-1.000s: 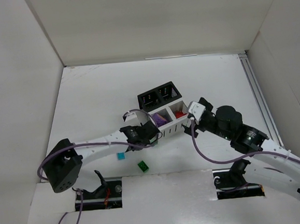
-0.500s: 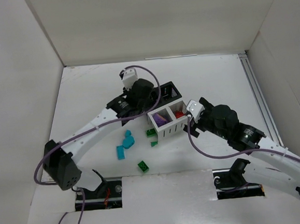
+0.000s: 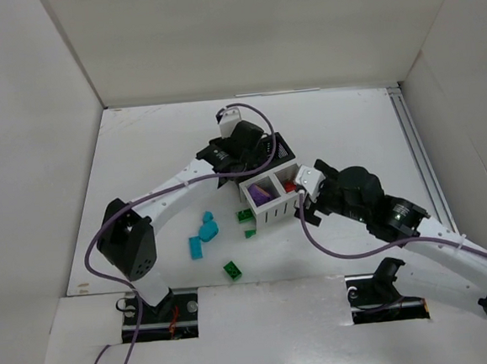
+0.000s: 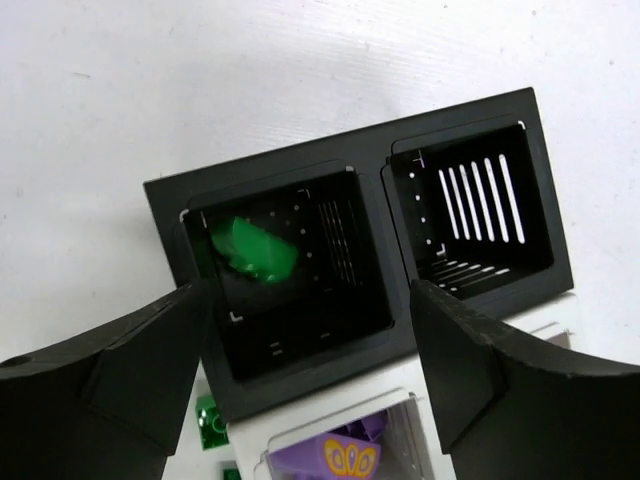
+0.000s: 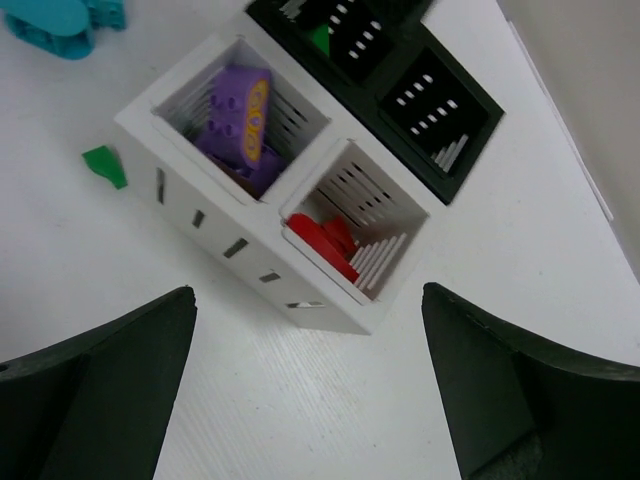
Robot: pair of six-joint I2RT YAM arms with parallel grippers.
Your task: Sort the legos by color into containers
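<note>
My left gripper [image 4: 308, 312] hangs open over the black container [image 4: 370, 162]. A green lego [image 4: 252, 250], blurred, lies loose in that bin's left cell, and the other cell shows nothing inside. From above, the left gripper [image 3: 243, 161] covers most of the black container [image 3: 281, 149]. The white container [image 5: 230, 240] holds a purple lego [image 5: 240, 110] in one cell and red legos [image 5: 325, 240] in the other. My right gripper [image 5: 308, 300] is open and holds nothing, just off the white container's [image 3: 273, 213] near right corner.
Loose on the table left of the white container lie three teal legos [image 3: 207, 229] [image 3: 196, 248] and green legos [image 3: 244, 216] [image 3: 250, 232]. Another green lego [image 3: 232, 270] sits nearer the arm bases. White walls enclose the table.
The left arm rose from the table left of the white container to above the black one. Its jaws opened, and the green lego now lies in the black cell. The right arm barely shifted.
</note>
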